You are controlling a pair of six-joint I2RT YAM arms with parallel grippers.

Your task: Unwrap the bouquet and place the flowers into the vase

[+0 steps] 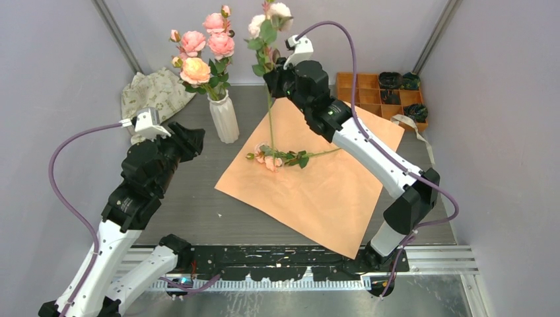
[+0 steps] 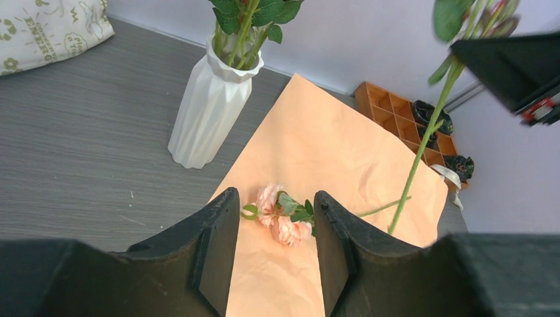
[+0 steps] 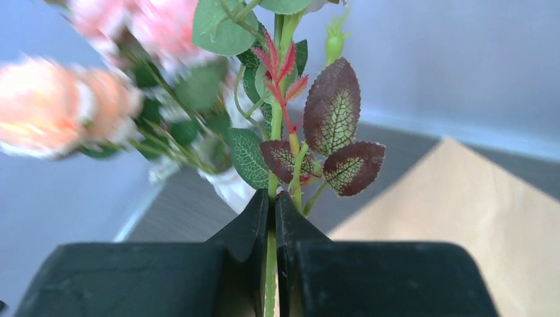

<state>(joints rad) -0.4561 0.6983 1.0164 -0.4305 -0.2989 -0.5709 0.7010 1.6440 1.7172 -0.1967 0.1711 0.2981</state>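
Aloft over the flattened orange paper (image 1: 317,191): one long-stemmed flower (image 1: 270,115), pinched partway up its green stem by the right gripper (image 1: 273,80), fingers pressed together on it with barely a gap, dark-veined leaves just above the grip in the right wrist view. Pale bloom at the top, stem hanging nearly straight down; stem foot close to the sheet, touching or not impossible to tell. Just beside that foot, flat on the paper, a long-stemmed pink flower (image 1: 272,158) with small green leaves. Left of the paper, upright on the grey table (image 1: 191,211), the white ribbed vase (image 1: 224,119), holding several pink and peach flowers (image 1: 201,46). Nearer the arm bases, to the vase's left, the left gripper (image 1: 193,140), fingers spread and holding nothing, hanging above the table and aimed toward the flower on the paper. Left of the vase, by the back wall, a cream patterned cloth bag (image 1: 155,92). At the far right, a wooden compartment tray (image 1: 370,92) and a loose cream ribbon (image 1: 404,120) by the paper's far corner.
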